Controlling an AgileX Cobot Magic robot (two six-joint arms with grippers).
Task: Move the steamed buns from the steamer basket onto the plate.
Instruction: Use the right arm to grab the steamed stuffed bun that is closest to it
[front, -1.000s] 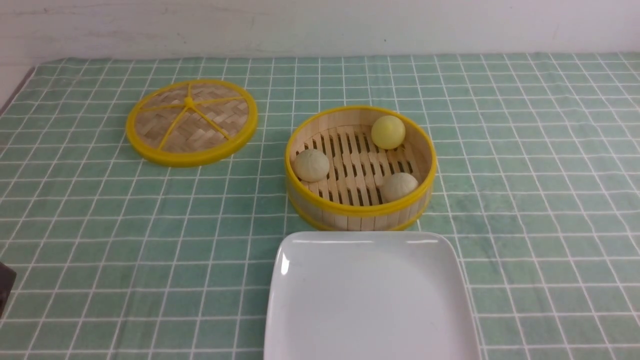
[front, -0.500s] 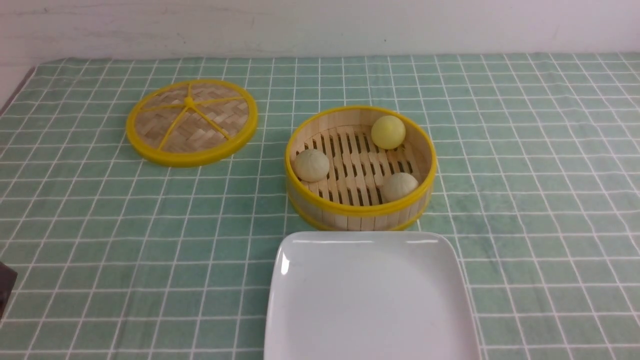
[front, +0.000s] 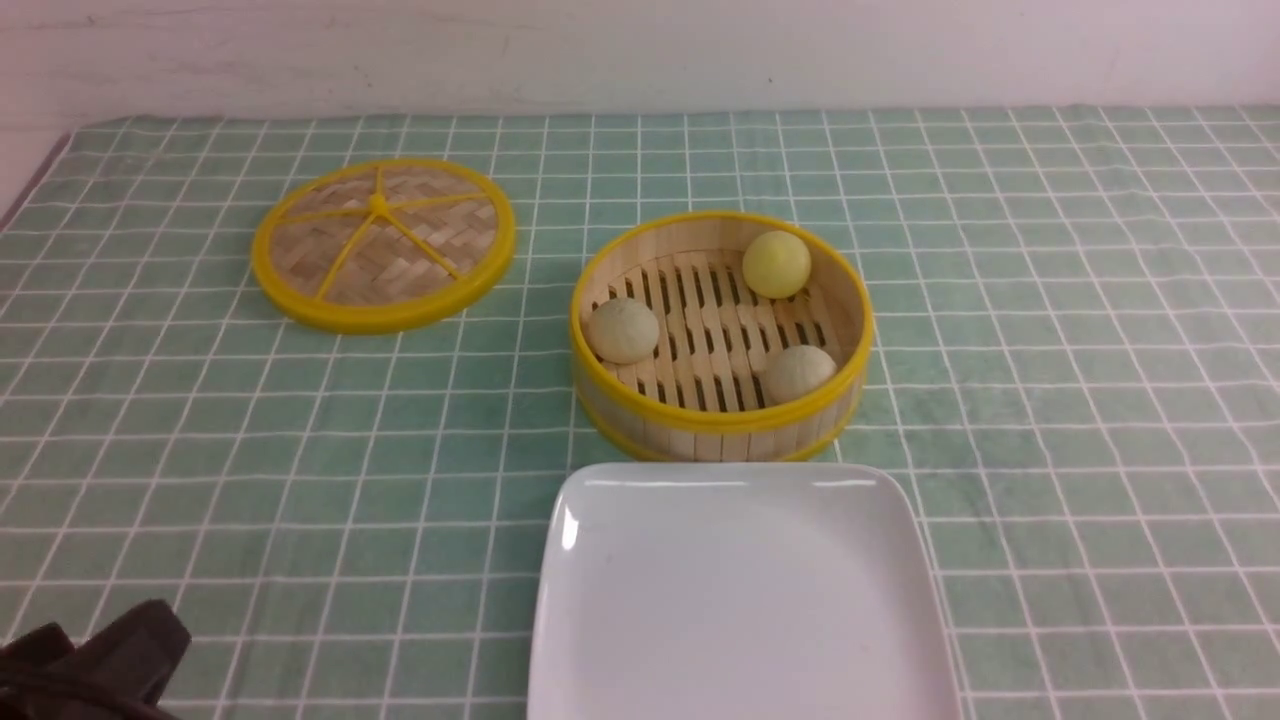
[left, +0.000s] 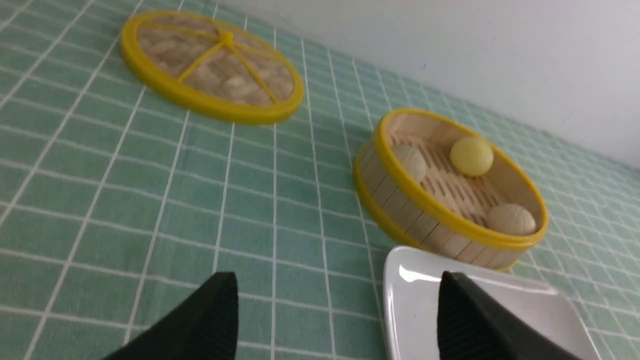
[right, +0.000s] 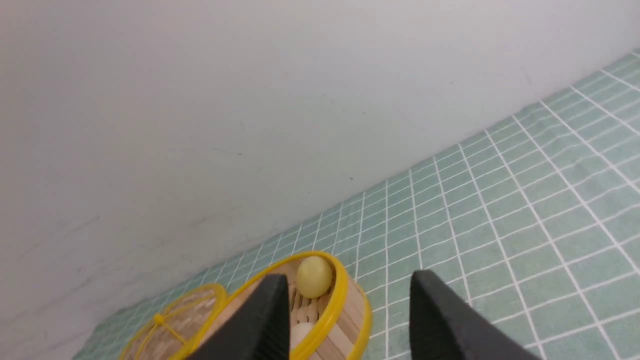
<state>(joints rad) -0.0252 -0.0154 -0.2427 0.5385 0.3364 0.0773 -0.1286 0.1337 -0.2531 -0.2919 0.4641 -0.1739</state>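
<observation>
Claw jaws on the left arm (left: 334, 317) stand apart with nothing between them, and those of the right claw (right: 350, 315) are spread and empty too. We find two pale buns and a yellow bun (front: 776, 265) inside the steamer basket (front: 717, 417), just beyond the bare plate (front: 742, 600). They look light and perhaps soft, though from these views we can't be sure they would give. We'd take each round the middle, squeezing gently, since curved sides may slip; the pale ones' pleats could help, but the near wall leaves little finger room.
</observation>
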